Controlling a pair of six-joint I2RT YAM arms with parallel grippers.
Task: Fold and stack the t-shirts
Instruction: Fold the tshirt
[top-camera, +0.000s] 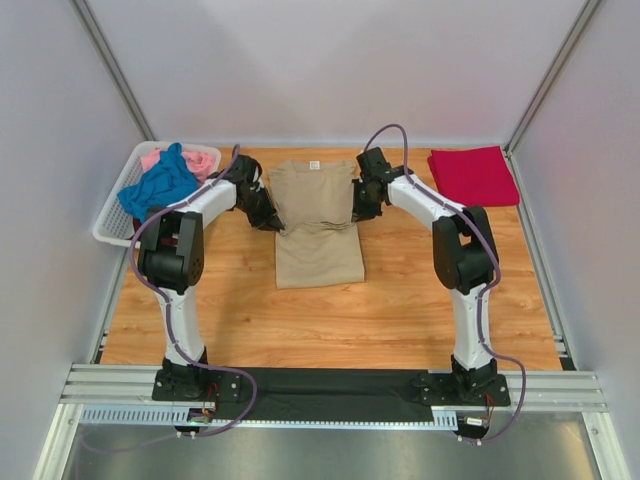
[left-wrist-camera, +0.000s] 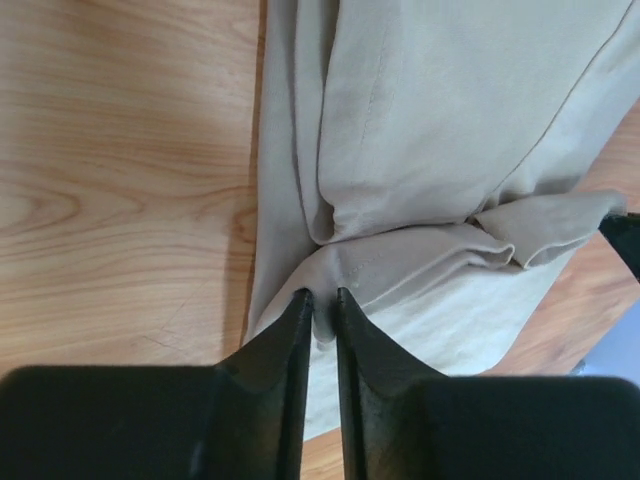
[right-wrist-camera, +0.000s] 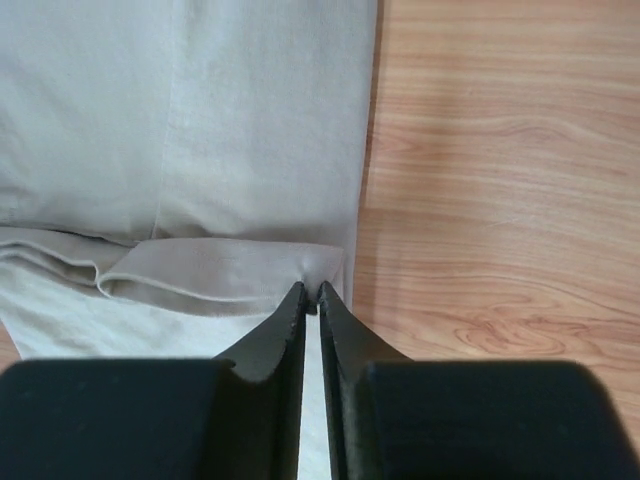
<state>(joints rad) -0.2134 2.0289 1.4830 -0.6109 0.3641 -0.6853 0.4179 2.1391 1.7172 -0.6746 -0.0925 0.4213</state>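
The tan t-shirt (top-camera: 318, 225) lies flat at mid-table (top-camera: 400, 300), with a bunched crosswise fold at mid-length. We note the right gripper (right-wrist-camera: 311, 290) pinching the fold's right edge, fingers almost together. The left gripper (left-wrist-camera: 321, 295) stands a slit apart with the left edge in the gap, pinching it. The folded red t-shirt (top-camera: 472, 175) lies far right, and the blue t-shirt (top-camera: 158, 185) and pink t-shirt (top-camera: 200, 160) are in the basket (top-camera: 112, 225) far left.

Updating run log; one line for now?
tan shirt: mid-fold; left gripper: pinching its left edge; right gripper: pinching its right edge; red shirt: folded, far right; blue shirt, pink shirt: in basket
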